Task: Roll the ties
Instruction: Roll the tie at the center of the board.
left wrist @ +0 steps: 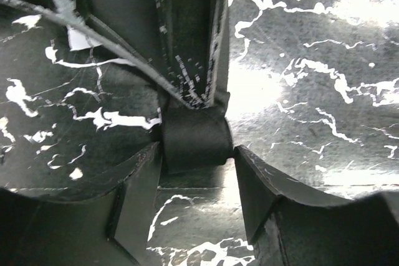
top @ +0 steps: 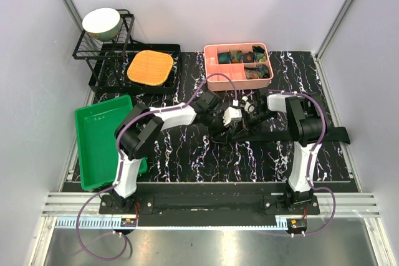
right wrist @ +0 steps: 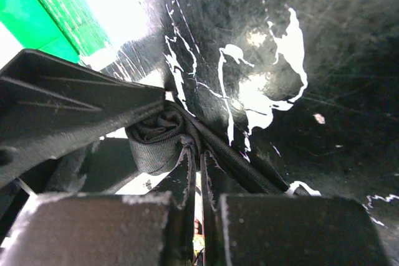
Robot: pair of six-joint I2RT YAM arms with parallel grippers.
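**Black soft fabric necktie (top: 327,134), part rolled at the middle of the black marbled worktop (top: 249,161).**
Judged limp, light and prone to unwinding: hold the roll (left wrist: 193,138) by its flanks. Left claw (left wrist: 198,151) part open about it; right claw (right wrist: 199,160) closed tight on the fabric beside it.

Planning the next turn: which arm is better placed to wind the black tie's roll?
Probably left: the left claw flanks the tie roll; the right claw sits shut on the fabric beside it.
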